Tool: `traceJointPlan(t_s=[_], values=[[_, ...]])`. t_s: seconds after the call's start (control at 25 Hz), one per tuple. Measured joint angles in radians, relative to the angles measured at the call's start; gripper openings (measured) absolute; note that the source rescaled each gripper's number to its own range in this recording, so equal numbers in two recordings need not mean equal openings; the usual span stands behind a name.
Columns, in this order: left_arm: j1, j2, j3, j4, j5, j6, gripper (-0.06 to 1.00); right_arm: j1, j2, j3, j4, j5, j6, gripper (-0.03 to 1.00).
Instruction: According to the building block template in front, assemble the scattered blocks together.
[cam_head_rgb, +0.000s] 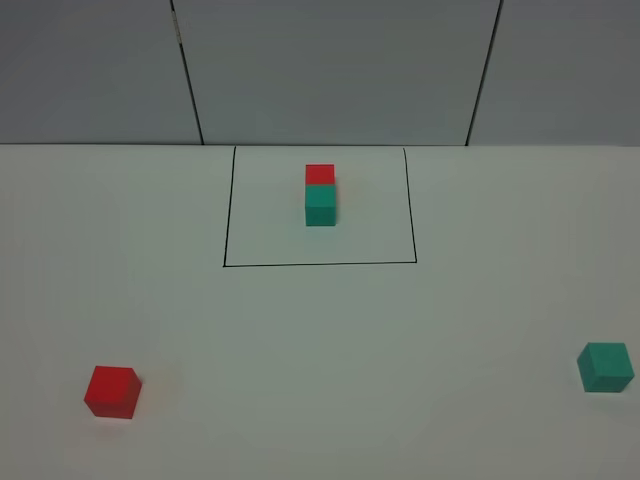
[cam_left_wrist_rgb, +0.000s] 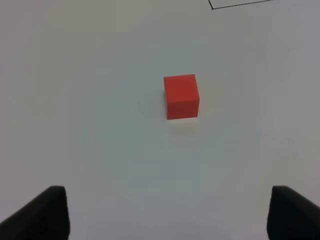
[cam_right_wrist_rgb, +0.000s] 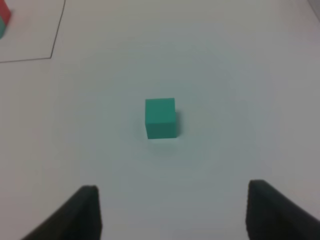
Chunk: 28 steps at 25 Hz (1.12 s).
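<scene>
White tabletop (cam_head_rgb: 300, 340), building block template (cam_head_rgb: 320, 195) framed in black; red cube (cam_head_rgb: 111, 391) well apart to the template's near left, teal cube (cam_head_rgb: 605, 367) well apart to its near right. Left gripper (cam_left_wrist_rgb: 165, 215) spread wide, right gripper part open, both empty, each facing its cube. Worth centring each cube squarely between the jaws before closing.

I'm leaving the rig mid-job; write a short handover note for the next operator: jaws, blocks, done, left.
Left gripper: jaws open, empty, short of the loose red cube.
Right gripper: jaws part open, empty, short of the loose teal cube.
Template inside the black rectangle, far middle: red cube behind, teal in front, touching.
Done: nothing; the loose cubes lie far apart, near left and near right.
Left: grasp both, join them as the template shows.
</scene>
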Motion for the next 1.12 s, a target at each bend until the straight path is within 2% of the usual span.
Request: traceJointPlan(t_s=[1.12], values=[[0.0,0.0,0.0,0.0,0.0,0.0,0.87,0.0,0.0,0.0,0.0,0.0,0.0,0.56]])
